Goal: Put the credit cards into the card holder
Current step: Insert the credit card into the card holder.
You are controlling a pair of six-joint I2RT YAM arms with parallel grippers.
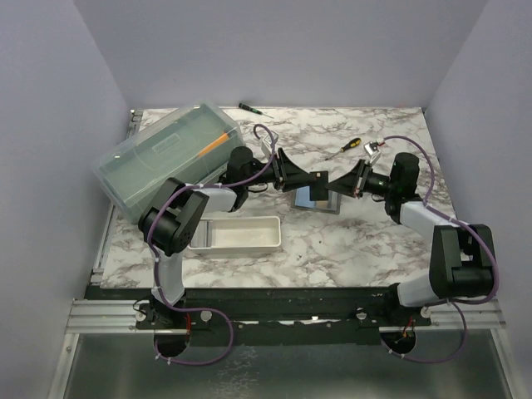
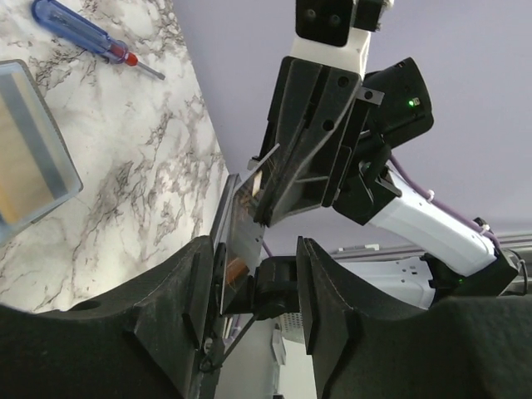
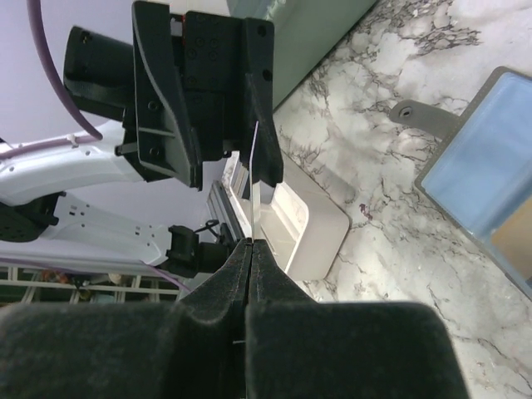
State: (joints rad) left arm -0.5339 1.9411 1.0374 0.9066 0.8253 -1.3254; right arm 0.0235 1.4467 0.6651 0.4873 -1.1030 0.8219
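My right gripper [image 1: 347, 180] [image 3: 252, 243] is shut on a thin card [image 3: 254, 179] and holds it edge-on above the table. In the left wrist view the card [image 2: 243, 223] shows as a glossy grey sheet. My left gripper [image 1: 302, 176] [image 2: 253, 249] is open. Its jaws stand either side of the card's far end, and the card lies close to one finger [image 2: 199, 287]. The grey card holder [image 1: 320, 200] [image 3: 486, 166] lies open on the table below both grippers, with a bluish-tan card face showing inside. It also shows in the left wrist view [image 2: 29, 158].
A white oblong tray [image 1: 237, 235] [image 3: 309, 223] lies near the left arm. A big translucent greenish box [image 1: 166, 158] stands at the back left. A yellow-handled screwdriver [image 1: 349, 145] and a dark one [image 1: 248, 107] lie at the back. A blue-handled screwdriver [image 2: 71, 29] lies on the marble.
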